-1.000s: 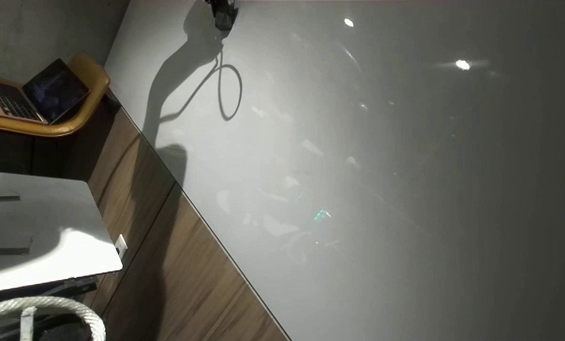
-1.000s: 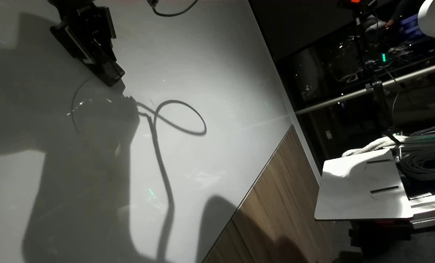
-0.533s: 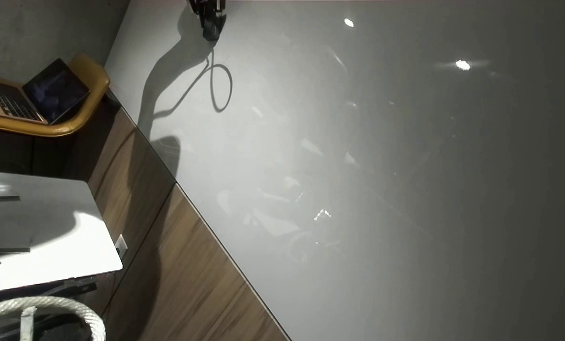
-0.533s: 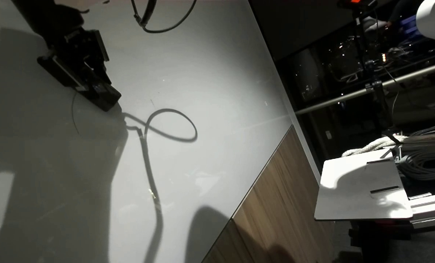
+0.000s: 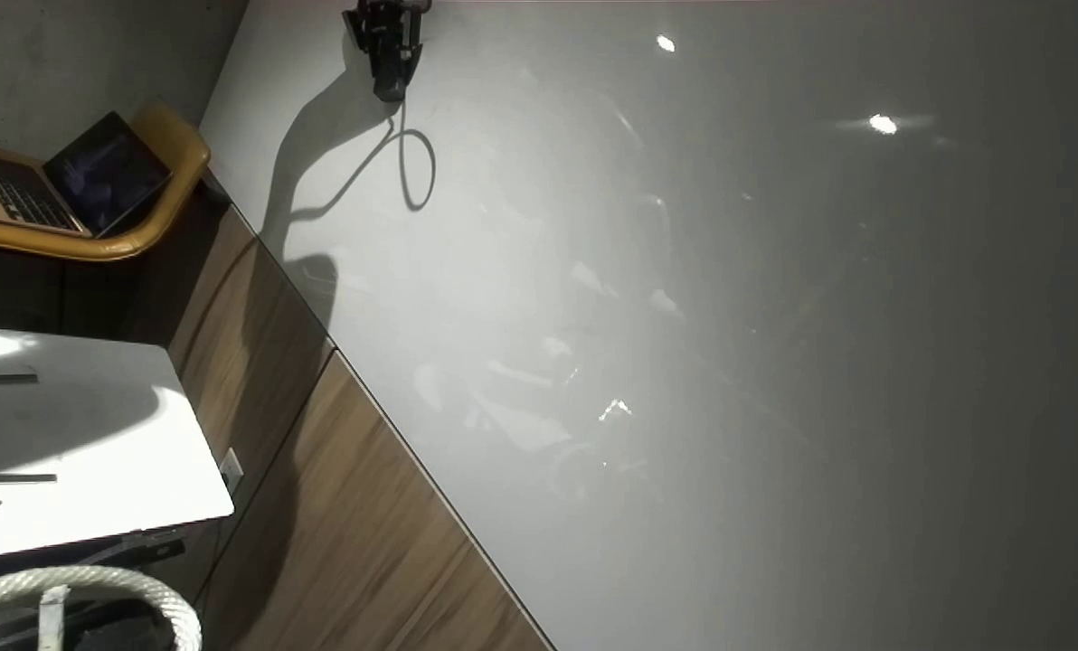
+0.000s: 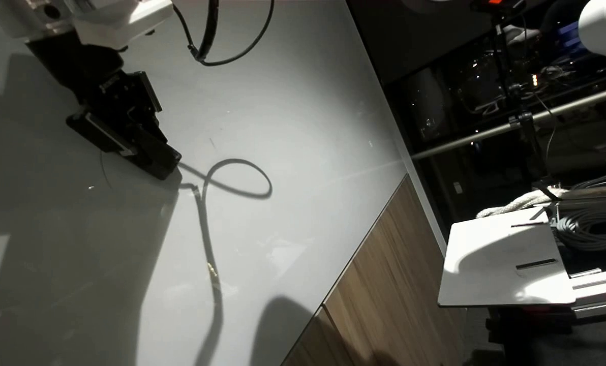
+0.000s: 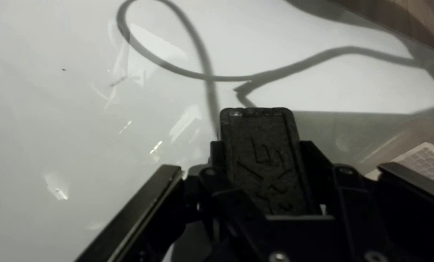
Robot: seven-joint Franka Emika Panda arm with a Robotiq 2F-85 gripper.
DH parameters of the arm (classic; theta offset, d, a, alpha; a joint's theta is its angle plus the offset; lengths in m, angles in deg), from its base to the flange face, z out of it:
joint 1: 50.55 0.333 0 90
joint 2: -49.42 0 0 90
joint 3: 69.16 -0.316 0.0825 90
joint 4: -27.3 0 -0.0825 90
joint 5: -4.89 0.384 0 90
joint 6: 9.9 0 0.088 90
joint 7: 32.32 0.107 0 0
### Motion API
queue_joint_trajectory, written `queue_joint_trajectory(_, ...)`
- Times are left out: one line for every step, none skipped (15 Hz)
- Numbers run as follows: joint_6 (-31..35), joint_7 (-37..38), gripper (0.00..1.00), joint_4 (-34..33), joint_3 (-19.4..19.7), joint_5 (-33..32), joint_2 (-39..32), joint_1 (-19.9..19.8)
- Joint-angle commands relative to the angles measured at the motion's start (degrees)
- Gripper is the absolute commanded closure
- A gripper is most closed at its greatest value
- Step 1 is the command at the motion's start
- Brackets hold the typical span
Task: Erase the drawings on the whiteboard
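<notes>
Fingers (image 7: 313, 160) were closed on a dark block (image 7: 264, 156), one set on either side, with the block's end projecting beyond them. Thin black lines marked the block's face in the wrist view. In an exterior view this end was directed down and rightward over the pale grey whiteboard (image 6: 313, 117); contact with the surface could not be confirmed. Drawings (image 6: 103, 170) were located on the whiteboard: a thin dark curve, its upper end meeting the fingers' black linkage (image 6: 97, 131), and, in the wrist view, a short dark stroke (image 7: 118, 81) well apart from the block. A broad shadow (image 6: 79, 264) of the arm (image 6: 125, 23) and a looped cable shadow (image 6: 205, 223) crossed the board. Bright glints (image 5: 883, 124) were noted. A wood-grain panel (image 5: 394, 542) adjoined one edge. An open laptop (image 5: 78, 181) rested on a yellow chair (image 5: 123, 246); a white slotted plate (image 5: 96, 425) and a white rope (image 5: 96, 579) were recorded near it.
</notes>
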State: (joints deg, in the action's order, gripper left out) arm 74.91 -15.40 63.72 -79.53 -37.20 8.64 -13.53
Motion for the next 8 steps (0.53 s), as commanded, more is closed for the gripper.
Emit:
queue_joint_trajectory(2.5, -3.6, 0.71, -6.5, 4.8, 4.4, -5.8, 1.0)
queue_joint_trajectory(2.4, -3.6, 0.71, -7.1, 5.6, 5.7, -6.6, 1.7)
queue_joint_trajectory(2.3, -3.6, 0.71, -7.7, 6.3, 6.8, -7.4, 2.5)
queue_joint_trajectory(2.2, -3.8, 0.71, -8.3, 7.0, 7.8, -8.4, 3.1)
queue_joint_trajectory(2.0, -3.9, 0.71, -9.1, 7.7, 8.7, -9.3, 3.7)
queue_joint_trajectory(2.0, -4.1, 0.71, -9.9, 8.3, 9.5, -10.4, 4.4)
queue_joint_trajectory(2.0, -4.3, 0.71, -10.9, 9.0, 10.2, -11.4, 5.0)
queue_joint_trajectory(2.0, -4.5, 0.71, -11.9, 9.8, 10.7, -12.5, 5.6)
